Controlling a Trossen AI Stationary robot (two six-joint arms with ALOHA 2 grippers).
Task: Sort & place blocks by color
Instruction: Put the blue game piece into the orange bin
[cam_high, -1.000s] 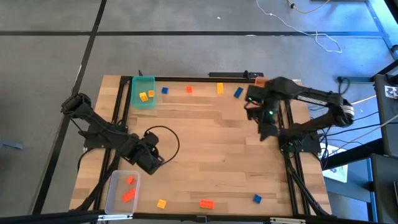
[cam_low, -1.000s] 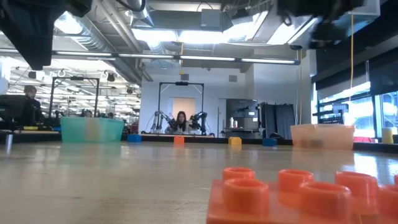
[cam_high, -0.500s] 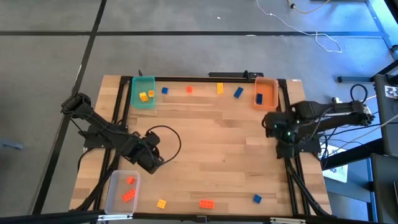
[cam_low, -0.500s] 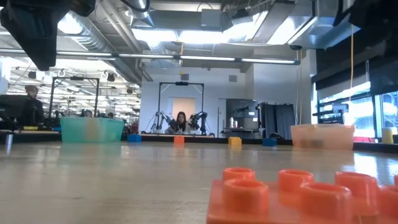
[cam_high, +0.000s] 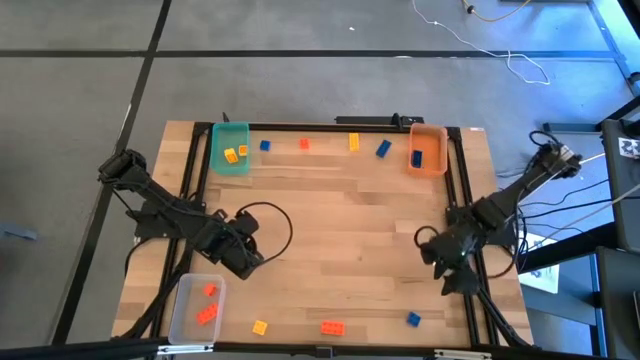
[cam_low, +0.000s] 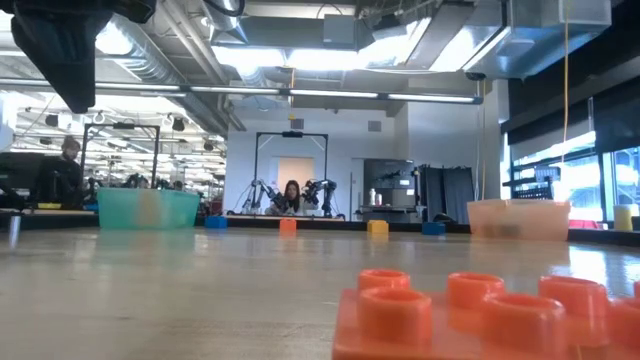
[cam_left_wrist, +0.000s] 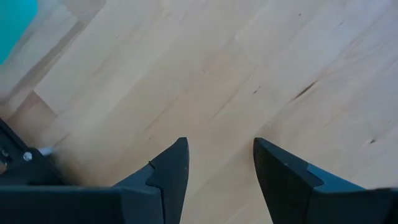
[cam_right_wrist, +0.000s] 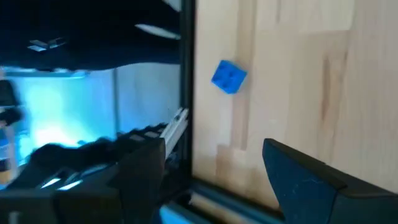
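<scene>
Right end effector (cam_high: 432, 262): open and empty, hanging over the counter's (cam_high: 340, 230) right side, with a blue block (cam_right_wrist: 229, 77) ahead of it near the front edge.
Step in hand: likely reaching for that blue block (cam_high: 413, 319); centre the open jaws over it, square to its sides, before descending.
Left end effector (cam_left_wrist: 217, 168): open, empty, above bare wood near the clear bin (cam_high: 183, 312).
Farther off: more blocks sit along the back edge beside the green bin (cam_high: 230, 148) and orange bin (cam_high: 428, 150).
</scene>
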